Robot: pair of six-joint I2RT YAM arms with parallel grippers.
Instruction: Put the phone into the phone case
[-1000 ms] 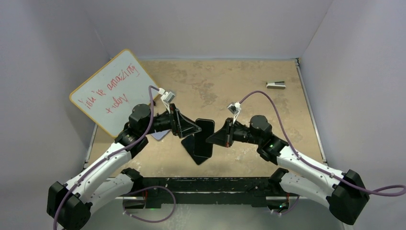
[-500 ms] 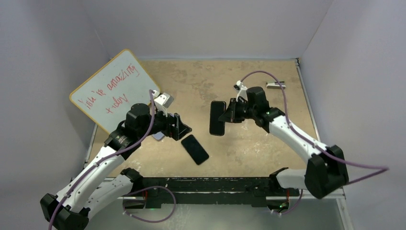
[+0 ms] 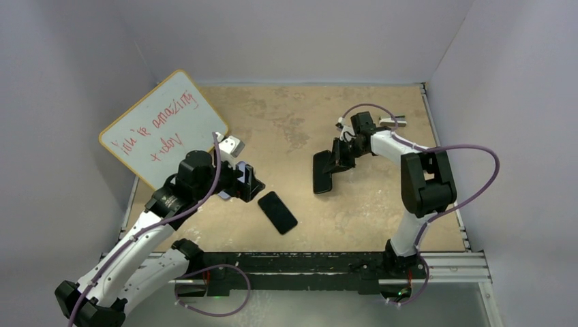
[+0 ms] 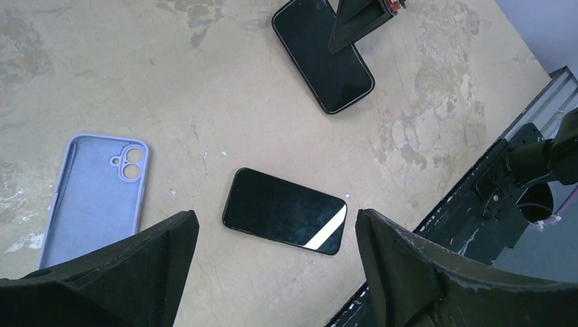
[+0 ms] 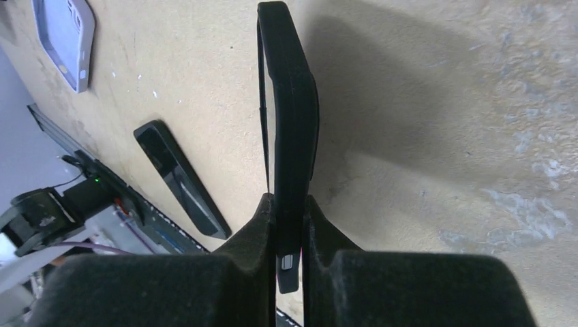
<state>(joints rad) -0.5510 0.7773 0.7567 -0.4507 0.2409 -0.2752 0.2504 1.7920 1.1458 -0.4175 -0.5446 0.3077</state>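
phone [image 4: 284,211]: flat on surface [image 4: 204,88], near front edge, left of centre.
phone case [image 4: 95,187]: flat on surface, near phone on its left, not touching.
second slab [image 5: 290,122]: right of and behind phone, well apart; clamped edge-on in right gripper [image 5: 290,201]; surface contact unclear.
whiteboard [image 3: 160,129]: far left, leaning on side wall, behind phone case.

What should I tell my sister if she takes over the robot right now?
The left gripper is open and empty over the table.
The right gripper is shut on another black slab, farther right.
The phone lies flat on the table, untouched.
The case lies to its left, hollow side up, empty.
Done: nothing in the case yet.
Left: grab the phone, press it into the case.
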